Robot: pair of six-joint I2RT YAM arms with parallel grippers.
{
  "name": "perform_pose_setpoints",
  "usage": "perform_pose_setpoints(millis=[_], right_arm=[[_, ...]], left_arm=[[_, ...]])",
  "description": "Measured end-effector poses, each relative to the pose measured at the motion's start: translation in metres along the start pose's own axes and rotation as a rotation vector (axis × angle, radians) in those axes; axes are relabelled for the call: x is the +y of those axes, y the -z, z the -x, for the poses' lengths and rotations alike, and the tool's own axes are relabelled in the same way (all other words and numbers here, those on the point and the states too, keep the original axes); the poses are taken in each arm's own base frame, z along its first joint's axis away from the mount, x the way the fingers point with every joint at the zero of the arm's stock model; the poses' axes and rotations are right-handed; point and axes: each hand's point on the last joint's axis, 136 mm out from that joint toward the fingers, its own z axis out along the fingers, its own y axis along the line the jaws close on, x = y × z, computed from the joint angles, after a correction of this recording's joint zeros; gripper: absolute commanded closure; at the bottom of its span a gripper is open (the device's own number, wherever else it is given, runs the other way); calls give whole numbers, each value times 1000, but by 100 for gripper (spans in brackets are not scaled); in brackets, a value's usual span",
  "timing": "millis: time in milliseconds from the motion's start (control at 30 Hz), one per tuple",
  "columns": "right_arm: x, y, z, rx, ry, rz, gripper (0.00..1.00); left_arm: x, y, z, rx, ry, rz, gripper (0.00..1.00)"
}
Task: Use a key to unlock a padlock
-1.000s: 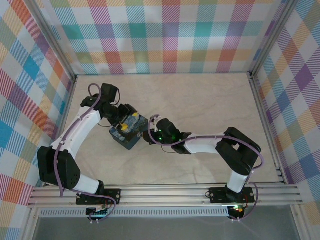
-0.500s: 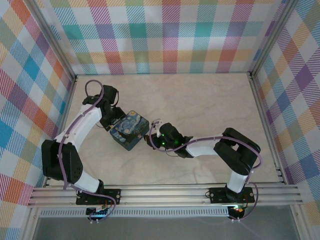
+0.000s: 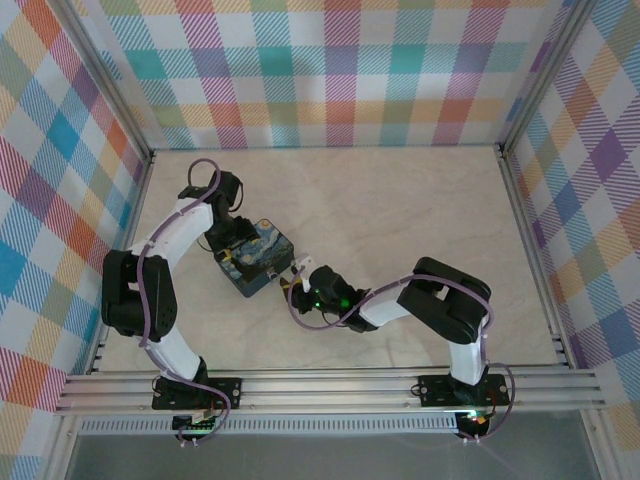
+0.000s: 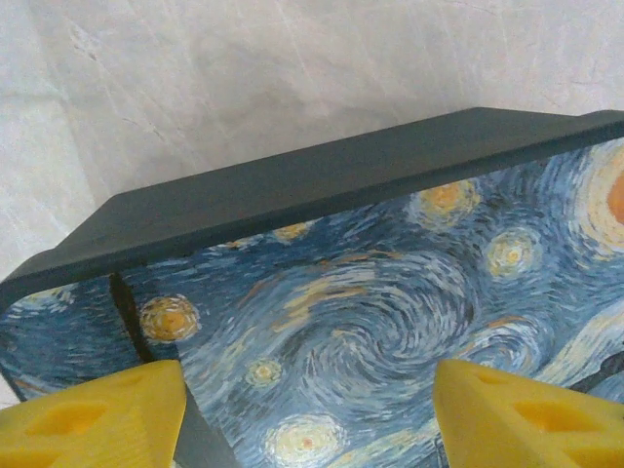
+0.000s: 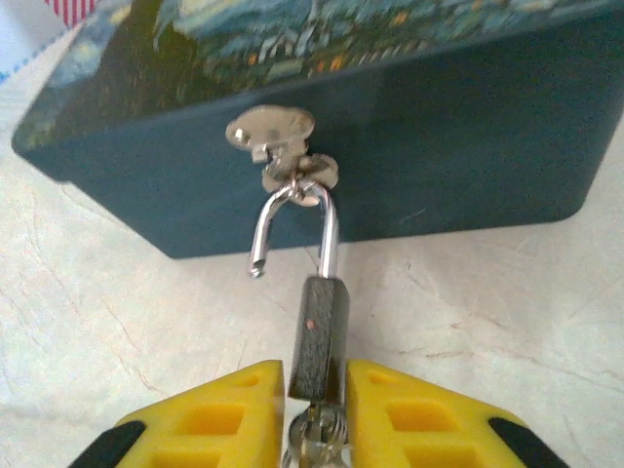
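The padlock [image 5: 322, 331] is pinched by its dark body between the 2 yellow fingers of the right gripper [image 5: 317, 390], which is closed narrowly on it. The shackle is sprung open: 1 end hangs free, and the loop is hooked through the ring of the hasp [image 5: 271, 132] on the painted box [image 5: 458, 127]. Silvery metal, taken to be the key [image 5: 314, 447], is seen under the padlock's body. The box rests on the worktop [image 5: 507, 322]. The left gripper [image 4: 312, 414] is spread wide across the box; whether it is gripped cannot be told.
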Motion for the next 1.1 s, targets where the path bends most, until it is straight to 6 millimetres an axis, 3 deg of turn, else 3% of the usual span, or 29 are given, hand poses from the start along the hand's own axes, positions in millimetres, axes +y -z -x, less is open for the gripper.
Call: perform_pose_setpoints(millis=[233, 533, 700, 833, 1100], right_arm=[[-6, -6, -15, 32, 37, -25, 72], [-1, -21, -8, 25, 63, -11, 70], [-4, -25, -5, 35, 71, -41, 88], [-13, -27, 1, 38, 56, -109, 96], [-37, -26, 7, 23, -72, -266, 100]], left_arm=[[0, -1, 0, 11, 7, -14, 32], [0, 0, 0, 12, 12, -24, 32], [0, 1, 1, 14, 18, -40, 33], [0, 6, 1, 6, 19, -45, 33], [5, 39, 24, -123, 26, -23, 32]])
